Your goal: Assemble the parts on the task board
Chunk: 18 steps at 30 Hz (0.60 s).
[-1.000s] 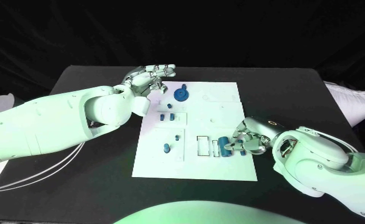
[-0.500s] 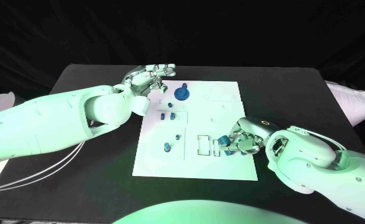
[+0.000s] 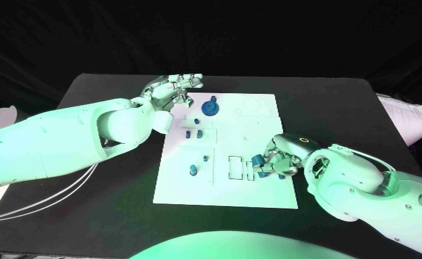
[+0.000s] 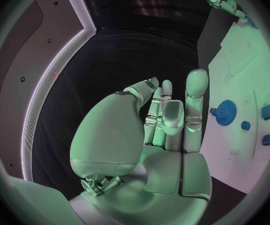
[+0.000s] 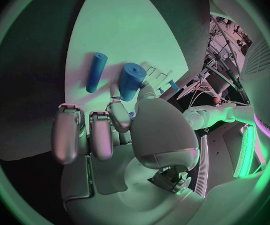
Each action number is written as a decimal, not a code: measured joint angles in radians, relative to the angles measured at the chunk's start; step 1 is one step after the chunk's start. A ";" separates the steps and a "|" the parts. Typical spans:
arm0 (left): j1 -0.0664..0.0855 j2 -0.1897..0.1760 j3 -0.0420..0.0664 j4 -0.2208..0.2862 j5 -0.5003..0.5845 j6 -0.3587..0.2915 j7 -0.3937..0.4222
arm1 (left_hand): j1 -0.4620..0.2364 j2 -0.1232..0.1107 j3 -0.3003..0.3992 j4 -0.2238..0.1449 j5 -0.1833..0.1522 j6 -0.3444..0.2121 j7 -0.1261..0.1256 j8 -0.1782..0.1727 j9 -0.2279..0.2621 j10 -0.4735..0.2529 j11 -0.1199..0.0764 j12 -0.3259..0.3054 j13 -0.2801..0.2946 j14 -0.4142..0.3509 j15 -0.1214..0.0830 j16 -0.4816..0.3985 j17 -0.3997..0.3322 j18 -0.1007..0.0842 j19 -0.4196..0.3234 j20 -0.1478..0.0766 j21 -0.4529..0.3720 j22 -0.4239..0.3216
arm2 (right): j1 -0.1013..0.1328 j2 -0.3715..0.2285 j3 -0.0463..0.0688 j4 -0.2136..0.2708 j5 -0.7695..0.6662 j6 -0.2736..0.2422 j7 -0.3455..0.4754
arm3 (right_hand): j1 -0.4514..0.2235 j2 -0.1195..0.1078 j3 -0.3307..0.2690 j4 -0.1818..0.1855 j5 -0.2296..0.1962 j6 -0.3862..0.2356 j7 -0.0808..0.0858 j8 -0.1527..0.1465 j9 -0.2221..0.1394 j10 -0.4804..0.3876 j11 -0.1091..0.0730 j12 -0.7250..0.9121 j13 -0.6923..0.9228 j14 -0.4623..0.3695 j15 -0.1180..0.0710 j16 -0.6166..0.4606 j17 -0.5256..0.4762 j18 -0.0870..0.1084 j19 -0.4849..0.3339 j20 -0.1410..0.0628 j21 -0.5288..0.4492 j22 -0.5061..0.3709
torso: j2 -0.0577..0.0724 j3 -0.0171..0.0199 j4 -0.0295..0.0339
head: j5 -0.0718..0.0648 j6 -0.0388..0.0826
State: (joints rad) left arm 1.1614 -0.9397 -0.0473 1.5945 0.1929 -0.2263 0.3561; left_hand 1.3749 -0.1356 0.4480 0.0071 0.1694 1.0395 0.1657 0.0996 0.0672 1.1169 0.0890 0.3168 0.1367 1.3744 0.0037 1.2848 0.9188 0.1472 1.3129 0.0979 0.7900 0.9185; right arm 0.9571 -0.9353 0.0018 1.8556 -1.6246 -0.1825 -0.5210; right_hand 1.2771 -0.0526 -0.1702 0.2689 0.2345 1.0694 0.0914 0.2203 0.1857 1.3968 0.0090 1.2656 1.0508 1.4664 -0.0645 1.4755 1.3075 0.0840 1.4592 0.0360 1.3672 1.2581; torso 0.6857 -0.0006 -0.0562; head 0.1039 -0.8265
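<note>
right hand (image 3: 283,160): at near right part of task board (image 3: 255,195), fingers curled over blue cylinders; thick blue cylinder (image 5: 132,81) touching fingertip and thumb in right wrist view, firm hold or mere contact — cannot tell
thin cylinder (image 5: 96,72): lying flat on board just beside thick one, both long axes roughly parallel, pointing away from palm
slots (image 3: 236,167): white rectangular cut-outs just left of right hand in head view; thick cylinder between hand and slots
left hand (image 3: 174,91): raised over far left corner of board, fingers straight and apart, holding nothing
blue gear (image 3: 210,109): on board just beside left hand, untouched
small blue pieces (image 3: 198,133): mid-left of board, well apart from both hands
nearer hand: right, by far, for cylinders
likely next: judged, seat thick cylinder toward slots, needs axis alignment
change vs earlier: right hand shifted slightly left and farther onto board; left hand unchanged; gear and small pieces unmoved
</note>
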 measured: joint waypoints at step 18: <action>0.000 0.000 0.000 0.000 0.000 0.002 -0.001 | 0.000 0.000 0.000 0.000 0.004 0.000 0.000 0.000 0.000 -0.004 -0.004 0.006 0.001 0.000 0.000 0.000 -0.002 0.000 0.000 0.000 -0.005 0.000 | -0.008 -0.008 -0.002 0.009 0.054 -0.096 -0.006 | 0.101 -0.004 0.092 -0.041 0.191 -0.006 -0.005 -0.009 0.014 -0.007 0.004 -0.017 0.033 0.002 0.003 0.010 0.000 0.000 0.000 0.000 0.012 0.019 | 0.002 -0.0002 0.0023 | -0.006 0.007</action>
State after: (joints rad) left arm 1.1614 -0.9396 -0.0473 1.5948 0.1929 -0.2240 0.3546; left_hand 1.3749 -0.1356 0.4480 0.0071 0.1731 1.0395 0.1657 0.0996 0.0672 1.1132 0.0853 0.3225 0.1380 1.3744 0.0037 1.2848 0.9171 0.1473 1.3129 0.0979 0.7845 0.9186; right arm 0.9492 -0.9430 -0.0006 1.8643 -1.5710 -0.2789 -0.5272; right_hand 1.3781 -0.0561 -0.0786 0.2279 0.4251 1.0638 0.0860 0.2118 0.2000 1.3900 0.0126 1.2489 1.0840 1.4686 -0.0617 1.4854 1.3073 0.0841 1.4592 0.0360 1.3788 1.2767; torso 0.6875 -0.0008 -0.0539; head 0.0979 -0.8197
